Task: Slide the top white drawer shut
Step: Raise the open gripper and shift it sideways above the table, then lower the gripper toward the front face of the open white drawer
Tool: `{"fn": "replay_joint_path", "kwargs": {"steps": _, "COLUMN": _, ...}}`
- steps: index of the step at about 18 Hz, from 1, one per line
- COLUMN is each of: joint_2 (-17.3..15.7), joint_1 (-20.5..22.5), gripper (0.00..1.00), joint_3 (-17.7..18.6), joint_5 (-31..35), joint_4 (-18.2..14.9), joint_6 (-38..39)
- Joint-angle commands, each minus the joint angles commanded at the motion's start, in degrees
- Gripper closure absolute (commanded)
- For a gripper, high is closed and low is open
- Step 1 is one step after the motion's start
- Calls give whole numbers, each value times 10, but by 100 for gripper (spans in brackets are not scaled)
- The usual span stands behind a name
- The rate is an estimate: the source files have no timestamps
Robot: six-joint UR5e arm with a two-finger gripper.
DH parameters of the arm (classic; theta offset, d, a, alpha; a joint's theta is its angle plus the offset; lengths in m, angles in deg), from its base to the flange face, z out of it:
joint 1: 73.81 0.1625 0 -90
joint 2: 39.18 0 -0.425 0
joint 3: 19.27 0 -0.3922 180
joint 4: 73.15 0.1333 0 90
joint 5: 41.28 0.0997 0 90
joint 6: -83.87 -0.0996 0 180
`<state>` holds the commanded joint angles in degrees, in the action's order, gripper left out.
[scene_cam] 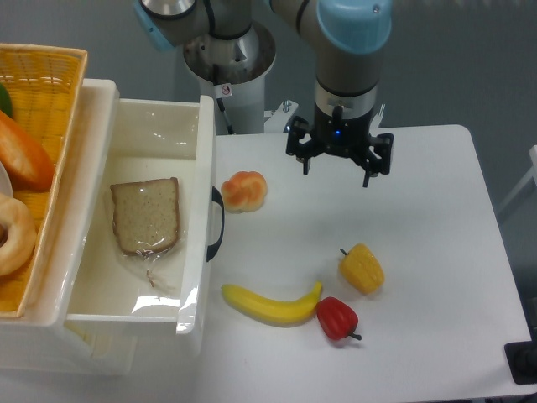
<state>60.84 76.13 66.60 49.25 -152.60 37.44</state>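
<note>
I take the top white drawer [143,180] as my landmark. It stands pulled out at the left of the white table [436,277], its front panel with the black arched handle [216,223] facing the table's middle. Behind the drawer, toward the left edge of my view, sits a yellow woven basket [42,101] on the cabinet top, with some bread-coloured items in it that I can only partly see. Inside the drawer lies a wrapped slice of bread [145,215], flat on the floor of the drawer, nearer the far end than the front corner.

The gripper [338,164] hangs over the table well to the right of the drawer front, apart from everything; I see its fingers spread with nothing between them, a blue light showing on its body.

Just beside the handle, on the table, rests a round golden-brown bread roll. In front of the drawer's near corner lies a banana [270,304], its right tip touching a red pepper [336,318]. A yellow pepper [362,268] sits just above the red one, farther from the drawer.
</note>
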Motion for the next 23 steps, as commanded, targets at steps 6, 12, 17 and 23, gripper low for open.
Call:
{"fn": "replay_joint_path", "kwargs": {"steps": 6, "joint_2": 6, "joint_1": 7, "gripper": 0, "joint_3": 2, "joint_5": 8, "joint_4": 18, "joint_6": 94}}
{"fn": "replay_joint_path", "kwargs": {"steps": 12, "joint_2": 7, "joint_1": 5, "gripper": 0, "joint_3": 46, "joint_5": 17, "joint_4": 54, "joint_6": 107}}
{"fn": "replay_joint_path", "kwargs": {"steps": 17, "joint_2": 25, "joint_1": 3, "gripper": 0, "joint_3": 54, "joint_5": 57, "joint_4": 52, "joint_6": 120}}
{"fn": "replay_joint_path", "kwargs": {"steps": 23, "joint_2": 61, "joint_1": -30, "gripper": 0, "joint_3": 50, "joint_5": 37, "joint_4": 58, "joint_6": 164}}
